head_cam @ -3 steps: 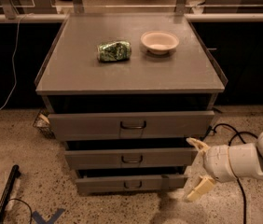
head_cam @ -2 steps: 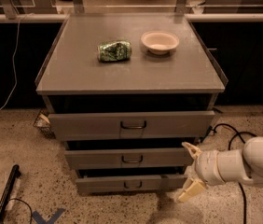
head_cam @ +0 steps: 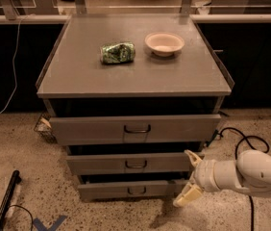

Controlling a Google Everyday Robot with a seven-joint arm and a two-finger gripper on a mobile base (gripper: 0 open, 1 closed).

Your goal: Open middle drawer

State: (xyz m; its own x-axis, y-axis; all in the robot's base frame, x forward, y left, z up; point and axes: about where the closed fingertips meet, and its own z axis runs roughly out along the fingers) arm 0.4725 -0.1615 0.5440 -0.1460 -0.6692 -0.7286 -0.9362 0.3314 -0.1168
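The grey cabinet has three stacked drawers. The middle drawer [head_cam: 130,163] has a flat grey front and a small metal loop handle [head_cam: 136,165] at its centre; it sits slightly forward of the lowest drawer [head_cam: 126,190] and behind the top drawer [head_cam: 135,128]. My gripper [head_cam: 189,178] is at the right end of the middle drawer front, in front of the cabinet's lower right corner. Its two cream fingers are spread apart, one [head_cam: 192,157] up and one [head_cam: 187,195] down, and hold nothing. The white arm reaches in from the right.
On the cabinet top [head_cam: 78,81] lie a crushed green can [head_cam: 117,52] and a white bowl [head_cam: 164,43]. A black cable [head_cam: 243,141] runs on the floor at the right. A black bar [head_cam: 6,198] lies at the lower left, and a wire basket [head_cam: 43,125] sits left of the cabinet.
My gripper and arm have moved left toward the cabinet's lower right corner. The drawers have not moved.
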